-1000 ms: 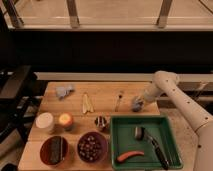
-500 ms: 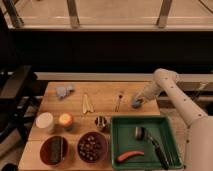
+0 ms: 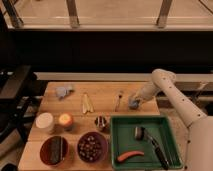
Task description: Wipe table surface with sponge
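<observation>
The wooden table fills the middle of the camera view. My gripper is down at the table's right side, just above the green tray. It is shut on a small blue sponge that rests on the tabletop. My white arm reaches in from the right edge. The gripper hides most of the sponge.
A fork lies just left of the gripper, with yellowish sticks and a blue-grey object further left. A green tray holds a black-handled brush and a red item. Cups and two dark bowls stand at the front left.
My gripper with the sponge has slid slightly left and toward the front over the table. Nothing else has moved.
</observation>
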You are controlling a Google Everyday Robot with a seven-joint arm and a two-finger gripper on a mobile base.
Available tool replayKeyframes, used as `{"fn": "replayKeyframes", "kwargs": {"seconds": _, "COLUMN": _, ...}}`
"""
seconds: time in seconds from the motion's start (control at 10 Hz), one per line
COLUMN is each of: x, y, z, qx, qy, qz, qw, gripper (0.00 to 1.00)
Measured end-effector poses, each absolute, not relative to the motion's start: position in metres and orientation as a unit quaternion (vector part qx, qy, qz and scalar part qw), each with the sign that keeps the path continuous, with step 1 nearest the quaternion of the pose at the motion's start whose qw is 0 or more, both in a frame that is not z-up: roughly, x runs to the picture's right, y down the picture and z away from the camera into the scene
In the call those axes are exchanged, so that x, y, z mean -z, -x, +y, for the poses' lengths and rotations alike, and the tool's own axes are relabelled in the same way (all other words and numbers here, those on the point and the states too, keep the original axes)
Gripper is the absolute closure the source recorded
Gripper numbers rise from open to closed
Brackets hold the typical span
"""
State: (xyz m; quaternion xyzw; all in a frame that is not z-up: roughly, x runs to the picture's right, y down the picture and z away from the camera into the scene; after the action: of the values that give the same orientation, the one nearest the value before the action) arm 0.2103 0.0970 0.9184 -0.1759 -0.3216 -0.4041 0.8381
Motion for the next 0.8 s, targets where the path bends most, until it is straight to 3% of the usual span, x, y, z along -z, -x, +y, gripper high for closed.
{"fn": "replayKeyframes", "kwargs": {"seconds": 0.3, "x": -0.905, "y": -0.177, "z": 0.103, "qx": 0.402, "qy": 0.175, "qz": -0.328, "qw": 0.836, "gripper": 1.0}}
{"fn": "replayKeyframes", "kwargs": {"seconds": 0.8, "x": -0.904, "y": -0.189, "z": 0.108, "qx": 0.387, "qy": 0.182, "qz": -0.315, "qw": 0.847, "gripper": 1.0}}
